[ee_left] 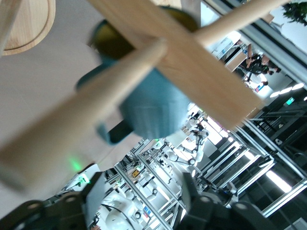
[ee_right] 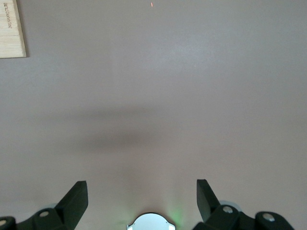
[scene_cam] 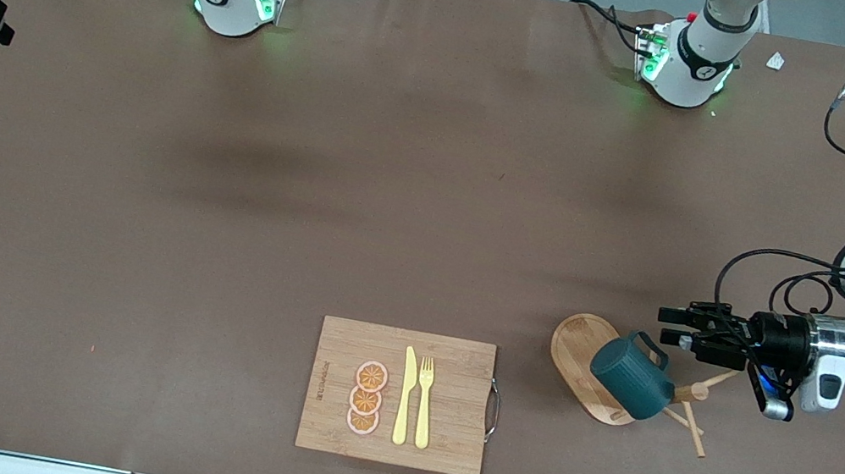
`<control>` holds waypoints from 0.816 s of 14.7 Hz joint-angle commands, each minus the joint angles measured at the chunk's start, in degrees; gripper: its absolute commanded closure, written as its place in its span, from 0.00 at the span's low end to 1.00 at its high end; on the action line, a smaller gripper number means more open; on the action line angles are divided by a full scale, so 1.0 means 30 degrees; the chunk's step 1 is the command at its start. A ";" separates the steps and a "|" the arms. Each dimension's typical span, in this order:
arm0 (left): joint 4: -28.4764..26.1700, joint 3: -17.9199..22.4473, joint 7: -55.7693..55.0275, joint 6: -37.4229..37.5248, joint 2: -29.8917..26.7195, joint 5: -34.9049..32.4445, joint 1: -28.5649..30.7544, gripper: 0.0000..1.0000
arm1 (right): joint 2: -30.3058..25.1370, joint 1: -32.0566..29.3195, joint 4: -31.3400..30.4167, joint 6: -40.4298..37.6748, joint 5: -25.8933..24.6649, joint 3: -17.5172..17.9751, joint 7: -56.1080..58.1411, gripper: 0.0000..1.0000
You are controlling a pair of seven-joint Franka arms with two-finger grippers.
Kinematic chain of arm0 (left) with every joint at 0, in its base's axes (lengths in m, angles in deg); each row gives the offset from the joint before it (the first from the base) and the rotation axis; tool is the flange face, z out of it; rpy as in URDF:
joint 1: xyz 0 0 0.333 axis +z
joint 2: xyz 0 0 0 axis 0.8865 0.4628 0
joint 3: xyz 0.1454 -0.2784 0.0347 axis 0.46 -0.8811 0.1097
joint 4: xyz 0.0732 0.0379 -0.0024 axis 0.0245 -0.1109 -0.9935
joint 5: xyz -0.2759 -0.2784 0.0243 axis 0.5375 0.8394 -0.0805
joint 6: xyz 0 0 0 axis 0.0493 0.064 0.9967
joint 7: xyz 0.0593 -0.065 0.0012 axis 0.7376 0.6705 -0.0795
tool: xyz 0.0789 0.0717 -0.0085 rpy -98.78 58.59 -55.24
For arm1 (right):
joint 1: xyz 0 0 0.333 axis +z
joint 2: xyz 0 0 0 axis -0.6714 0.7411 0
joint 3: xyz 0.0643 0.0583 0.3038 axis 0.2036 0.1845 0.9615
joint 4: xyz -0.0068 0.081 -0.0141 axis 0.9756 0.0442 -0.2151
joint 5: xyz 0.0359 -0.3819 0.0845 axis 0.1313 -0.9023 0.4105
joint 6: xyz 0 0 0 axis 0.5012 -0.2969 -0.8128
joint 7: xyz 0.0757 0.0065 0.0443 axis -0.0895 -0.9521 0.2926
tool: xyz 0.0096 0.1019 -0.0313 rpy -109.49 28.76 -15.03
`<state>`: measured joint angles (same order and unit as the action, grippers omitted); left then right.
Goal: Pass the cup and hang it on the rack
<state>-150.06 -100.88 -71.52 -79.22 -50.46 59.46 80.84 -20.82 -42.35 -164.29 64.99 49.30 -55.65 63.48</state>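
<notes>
A: Starting at the right arm's end, our right gripper [ee_right: 141,194] waits high over bare tabletop [scene_cam: 133,223]; its wrist view shows the fingers [ee_right: 74,199] spread wide apart with nothing between them, and a corner of the cutting board [ee_right: 10,28].

B: Agreed. Mid-table, near the front camera, we see the wooden cutting board [scene_cam: 440,437] carrying three orange slices [scene_cam: 366,398], a yellow knife [scene_cam: 405,397] and a yellow fork [scene_cam: 424,402].

A: Toward the left arm's end stands the rack [scene_cam: 582,358], its oval base on the tabletop. The cup [scene_cam: 630,382] hangs tilted on it, over the base, handle pointing toward our left gripper [scene_cam: 669,327].

B: That gripper sits just beside the cup's handle, apart from it. Its fingers [scene_cam: 675,316] look parted and hold nothing.

A: In the left wrist view, the cup [ee_left: 153,108] shows blurred past the crossing rack pegs [ee_left: 96,112].
</notes>
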 commanded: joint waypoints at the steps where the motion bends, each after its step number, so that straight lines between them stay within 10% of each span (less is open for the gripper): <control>1: 0.0223 -0.0028 -0.2091 0.0221 -0.1552 -0.0776 0.0133 0.00 | -0.0542 -0.0382 -0.0459 0.0079 0.0095 0.0236 0.0208 0.00; 12: 0.0664 -0.2928 0.0440 0.0279 -0.8614 -1.9461 0.0015 0.00 | -0.0542 -0.0412 -0.0460 0.0050 0.0124 0.0235 0.0208 0.00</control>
<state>-146.75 -108.95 -76.35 -78.65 -73.10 7.13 80.44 -20.84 -42.43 -164.29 65.00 49.30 -55.69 63.48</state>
